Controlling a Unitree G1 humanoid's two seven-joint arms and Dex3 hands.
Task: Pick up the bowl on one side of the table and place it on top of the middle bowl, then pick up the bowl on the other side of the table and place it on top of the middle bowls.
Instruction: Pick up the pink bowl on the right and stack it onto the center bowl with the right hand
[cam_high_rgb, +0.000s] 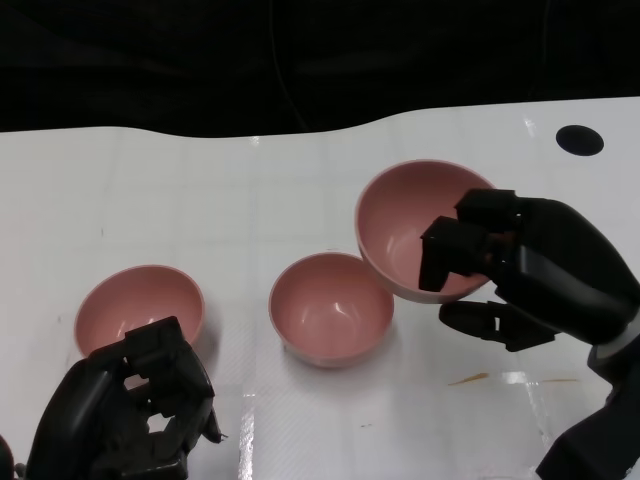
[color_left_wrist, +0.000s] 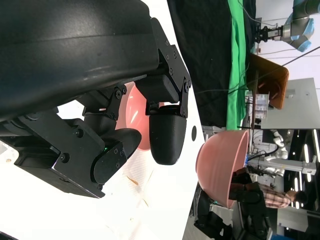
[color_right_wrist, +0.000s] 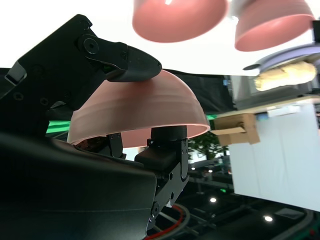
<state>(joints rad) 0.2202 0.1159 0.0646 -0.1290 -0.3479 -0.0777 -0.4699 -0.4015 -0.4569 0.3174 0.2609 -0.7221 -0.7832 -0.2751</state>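
Three pink bowls are in view. The left bowl (cam_high_rgb: 140, 308) and the middle bowl (cam_high_rgb: 332, 308) stand on the white table (cam_high_rgb: 250, 200). My right hand (cam_high_rgb: 520, 265) grips the right bowl (cam_high_rgb: 415, 225) by its rim, fingers inside and thumb below. It is lifted and tilted, just right of and behind the middle bowl. The right wrist view shows this held bowl (color_right_wrist: 135, 115) close up, with the middle bowl (color_right_wrist: 180, 17) and left bowl (color_right_wrist: 275, 22) beyond. My left hand (cam_high_rgb: 130, 410) is empty, fingers loosely bent, just in front of the left bowl (color_left_wrist: 136, 112).
A black round spot (cam_high_rgb: 579, 140) marks the table's far right corner, and a small orange smear (cam_high_rgb: 468, 379) lies near the front right. Dark cloth hangs behind the table's far edge. A person's checked sleeve (color_left_wrist: 277, 196) shows in the background.
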